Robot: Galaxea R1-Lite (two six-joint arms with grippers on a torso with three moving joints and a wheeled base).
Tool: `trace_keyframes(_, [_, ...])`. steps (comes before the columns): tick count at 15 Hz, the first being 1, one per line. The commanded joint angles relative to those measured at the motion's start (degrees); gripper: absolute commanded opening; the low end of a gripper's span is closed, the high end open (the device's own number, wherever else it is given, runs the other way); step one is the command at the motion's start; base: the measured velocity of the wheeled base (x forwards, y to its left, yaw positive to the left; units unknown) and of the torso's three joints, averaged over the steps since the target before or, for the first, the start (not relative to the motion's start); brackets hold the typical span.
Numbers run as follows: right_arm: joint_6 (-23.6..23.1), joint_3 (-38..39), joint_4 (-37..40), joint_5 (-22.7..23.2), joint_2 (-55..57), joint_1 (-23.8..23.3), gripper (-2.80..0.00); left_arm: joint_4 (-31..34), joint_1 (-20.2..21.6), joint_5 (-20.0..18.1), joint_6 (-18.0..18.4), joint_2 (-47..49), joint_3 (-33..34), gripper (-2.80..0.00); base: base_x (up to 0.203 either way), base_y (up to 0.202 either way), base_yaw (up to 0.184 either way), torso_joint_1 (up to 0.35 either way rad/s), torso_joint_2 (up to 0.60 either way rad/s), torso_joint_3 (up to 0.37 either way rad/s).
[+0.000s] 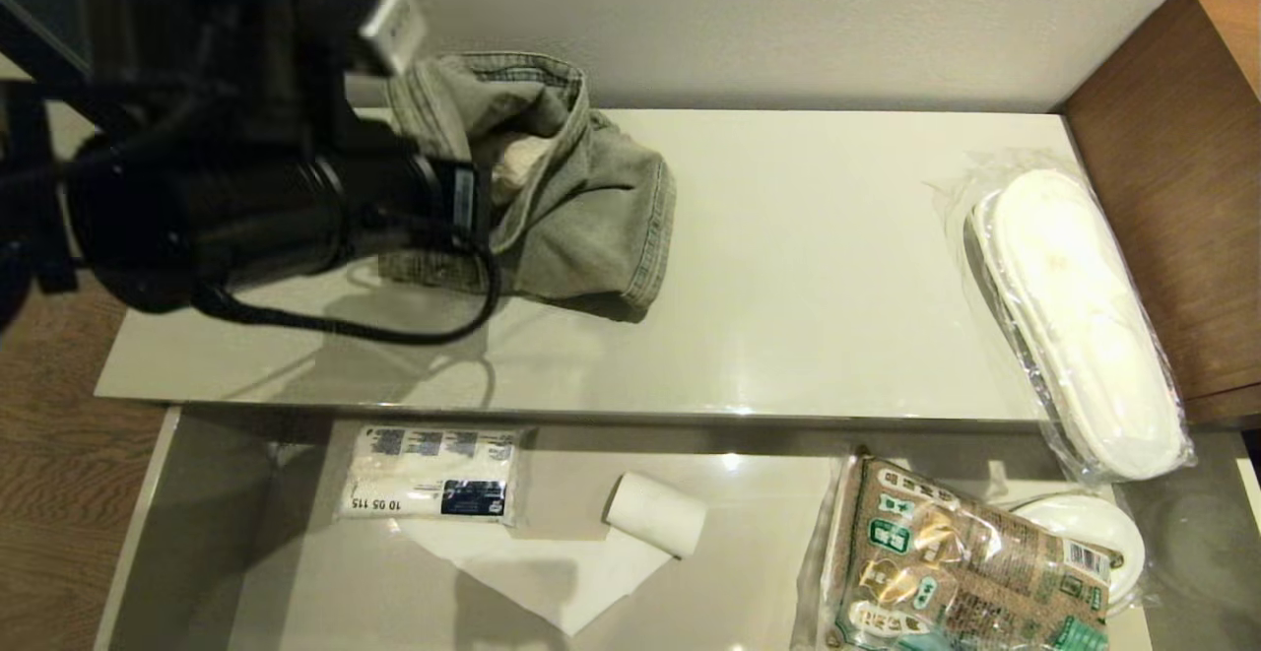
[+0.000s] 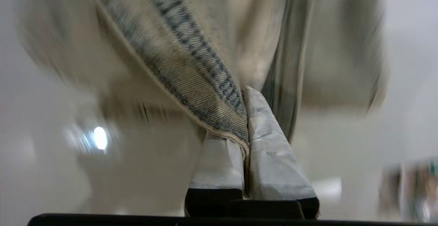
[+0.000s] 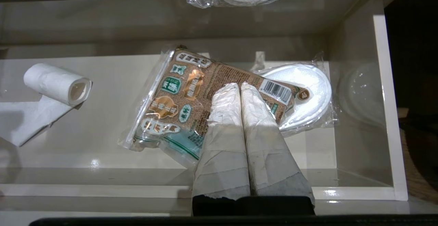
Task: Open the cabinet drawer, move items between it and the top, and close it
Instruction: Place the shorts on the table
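cabinet top (image 1: 808,267): smooth, glossy beige-grey, mirrors the lights
drawer (image 1: 759,572): same glossy finish inside
denim garment (image 1: 581,198): faded woven cloth, coarse twill, stitched seams
slippers (image 1: 1079,316): soft white fabric in crinkled clear plastic wrap
food bag (image 1: 956,562): shiny printed plastic
tissue pack (image 1: 431,474): thin plastic film
paper roll (image 1: 655,513): matt white paper
taller unit (image 1: 1172,188): brown wood grain, matt
left gripper (image 2: 247,140) fingers (image 2: 273,157): wrapped in wrinkled pale tape

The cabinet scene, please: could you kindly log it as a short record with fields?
drawer: open
in drawer: tissue pack, paper roll, food bag, white wrapped plates
top: slippers at right end, overhanging the front edge
garment: on top, one edge lifted
left claw: shut on garment seam
right claw: shut, empty, above drawer
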Motion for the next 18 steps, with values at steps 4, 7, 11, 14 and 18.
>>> trace_keyframes(4, [0.0, -0.01, 0.02, 0.01, -0.09, 0.0, -2.8, 9.84, 2.01, -2.76, -7.22, 2.66, 1.41, -2.8, 0.0, 0.0, 0.0, 0.0, 0.0, 0.0])
trace_keyframes(7, [0.0, -0.01, 0.02, 0.01, -0.09, 0.0, -2.8, 8.96, 2.98, -4.43, -8.89, 2.75, 1.49, -2.8, 0.0, 0.0, 0.0, 0.0, 0.0, 0.0])
trace_keyframes(11, [0.0, -0.01, 0.02, 0.01, -0.09, 0.0, -2.8, 8.17, 3.77, -5.31, -9.07, 2.54, 2.48, -2.8, 0.0, 0.0, 0.0, 0.0, 0.0, 0.0])
trace_keyframes(14, [0.0, -0.01, 0.02, 0.01, -0.09, 0.0, -2.8, 8.17, 3.68, -5.57, -9.07, 2.23, 2.72, -2.8, 0.0, 0.0, 0.0, 0.0, 0.0, 0.0])
trace_keyframes(18, [0.0, -0.01, 0.02, 0.01, -0.09, 0.0, -2.8, 8.78, 3.68, -5.31, -8.81, 1.96, 2.9, -2.8, 0.0, 0.0, 0.0, 0.0, 0.0, 0.0])
